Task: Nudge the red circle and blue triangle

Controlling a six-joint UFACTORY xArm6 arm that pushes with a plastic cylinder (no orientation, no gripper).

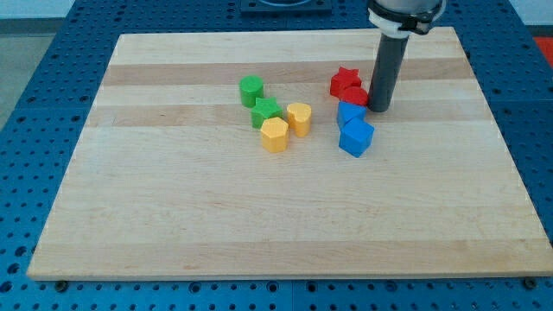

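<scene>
Resting on the worktop, my tip sits just to the view's right of the red circle, touching it or nrly so; can't tell for sure from this angle. Rod stands upright, running up to the view's top edge. No hand on this rig, just the rod, so nothing to report as apart or together.

Red circle is in the upper-right cluster, pressed against the red star, which lies just up & to the view's left of it. Blue triangle sits right below the red circle, touching it, w/ my tip up & to the view's right of it, close by. Below that, the blue cube-like block touches the triangle's lower edge. All 4 form a short col. running top to bottom.

Second cluster is near the worktop's middle, well apart from my tip. Green cylinder is topmost; green star just below & to its right. Yellow heart-ish block is beside the green star on the view's right, and the yellow hexagon sits below the star, touching the other yellow block.

Worktop is a pale wood board on a blue perforated base.
</scene>
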